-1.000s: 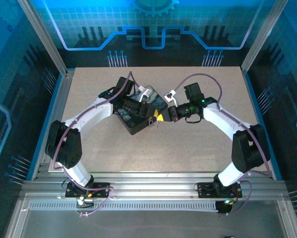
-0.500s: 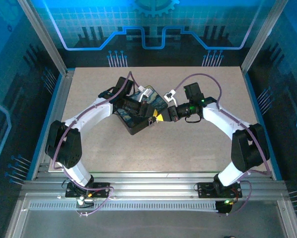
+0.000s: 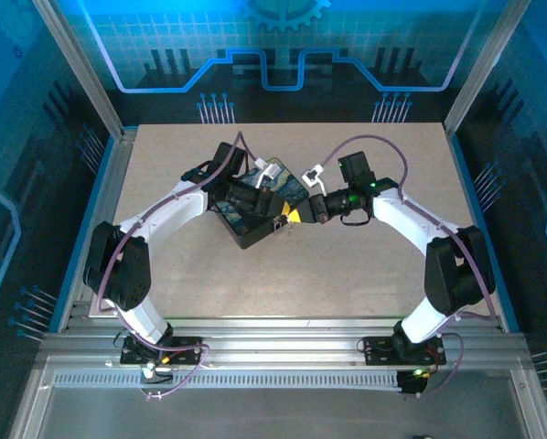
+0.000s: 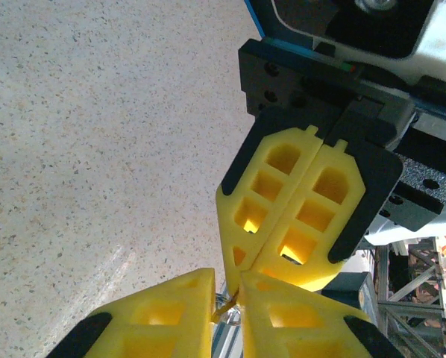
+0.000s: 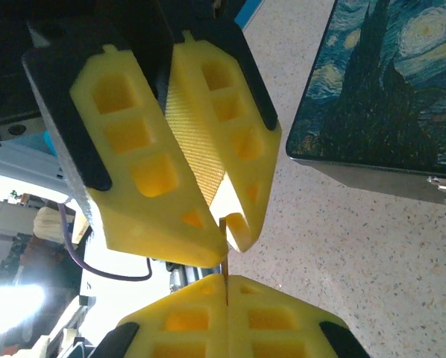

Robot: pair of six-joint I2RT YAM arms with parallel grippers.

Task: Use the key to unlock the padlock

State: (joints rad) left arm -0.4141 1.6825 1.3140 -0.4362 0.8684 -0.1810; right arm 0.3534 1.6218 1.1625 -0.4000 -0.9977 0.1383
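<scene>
The thin gold key (image 5: 224, 257) stands on edge between the tips of my right gripper (image 5: 227, 277), which is shut on it. My left gripper (image 4: 227, 280) meets it tip to tip. Its fingers (image 5: 156, 179) stand a narrow gap apart around the key's (image 4: 225, 306) free end. In the top view both grippers, left (image 3: 285, 216) and right (image 3: 297, 216), meet over the front right edge of the dark box (image 3: 251, 206). A small silvery piece (image 5: 445, 190), which looks like the padlock, hangs at the box's edge, close by the fingers.
The box's lid (image 5: 387, 97) bears a swirly blue-and-yellow painting, and my left arm reaches across it. The speckled tabletop (image 3: 301, 274) lies bare in front of the box and on both sides. Metal rails (image 3: 283, 352) run along the near edge.
My left gripper's fingers have drawn slightly closer together. The box and the arms otherwise hold their places.
</scene>
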